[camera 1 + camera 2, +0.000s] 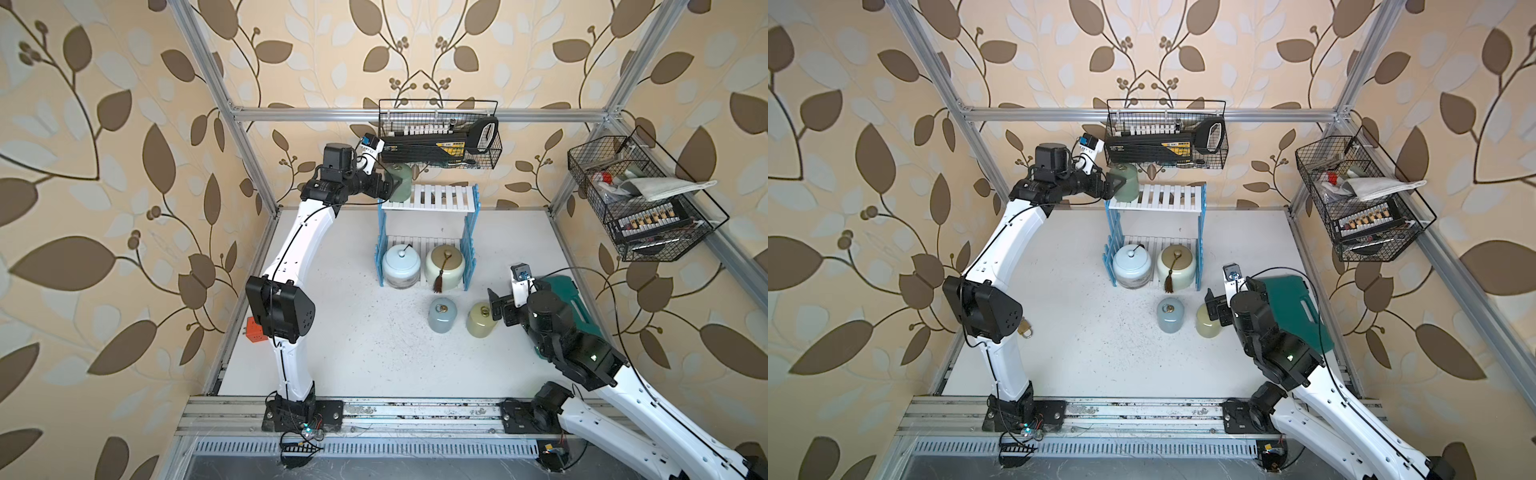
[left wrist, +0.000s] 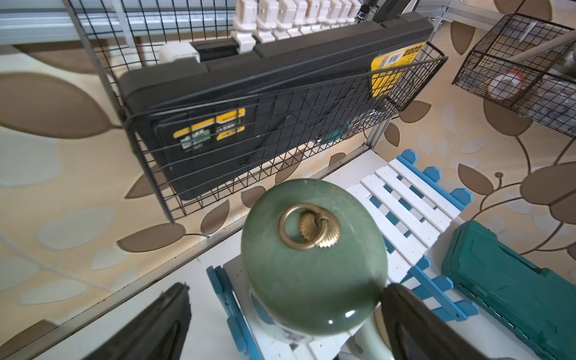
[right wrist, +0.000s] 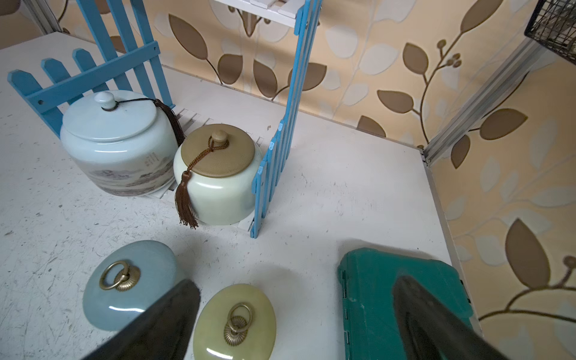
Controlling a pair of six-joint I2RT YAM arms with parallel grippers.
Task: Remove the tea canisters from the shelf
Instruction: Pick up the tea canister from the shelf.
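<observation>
Atop the shelf (image 1: pixel 428 198), left gripper (image 1: pixel 390 188) gapes around the sage-green canister (image 1: pixel 402 183).

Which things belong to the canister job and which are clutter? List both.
Job: shelf; sage green canister on its top tier; pale blue jar, cream jar on its bottom tier; grey-blue canister, yellow-green canister on the table.
Clutter: green case; back wire basket; side wire basket.

The left arm (image 1: pixel 297 241) stands tall from its base, elbow bent, forearm reaching level toward the back. The left tool (image 1: pixel 387 185) has its jaws spread wide. The right arm (image 1: pixel 555 328) sits low and folded, pointing inward; the right tool (image 1: pixel 498 306) has jaws equally parted, holding nothing
</observation>
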